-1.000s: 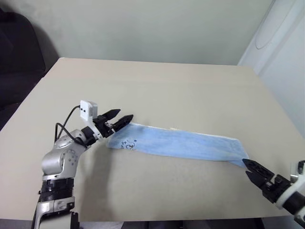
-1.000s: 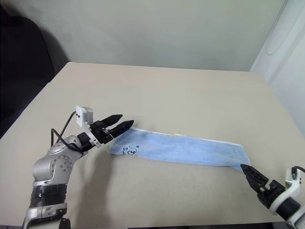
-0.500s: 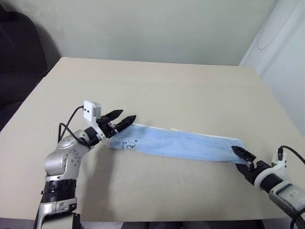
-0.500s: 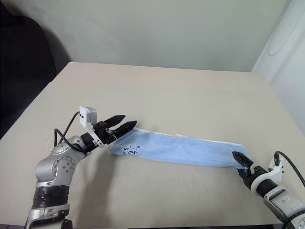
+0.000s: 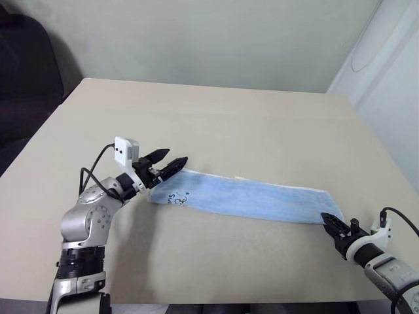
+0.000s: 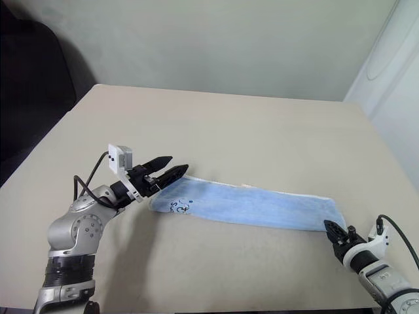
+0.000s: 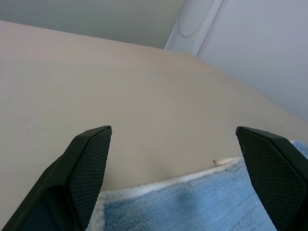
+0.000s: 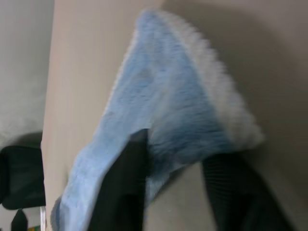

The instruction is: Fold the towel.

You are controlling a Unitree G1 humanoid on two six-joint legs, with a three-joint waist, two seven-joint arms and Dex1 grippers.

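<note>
Since a second ago the right pincer (image 5: 329, 223) has slid forward along the counter (image 5: 216, 118) near its right edge, and its jaws have narrowed about the towel (image 5: 249, 198) corner; the wrist view shows cloth between the fingers (image 8: 122, 185), though a firm grip is not certain. Stretched as a long blue strip across the counter's near half, the towel lies flat, ready for an end-to-end fold. Over its other end the left pincer (image 5: 169, 164) hangs unmoved, jaws spread wide and empty, likely waiting to pin or grasp that end.
</note>
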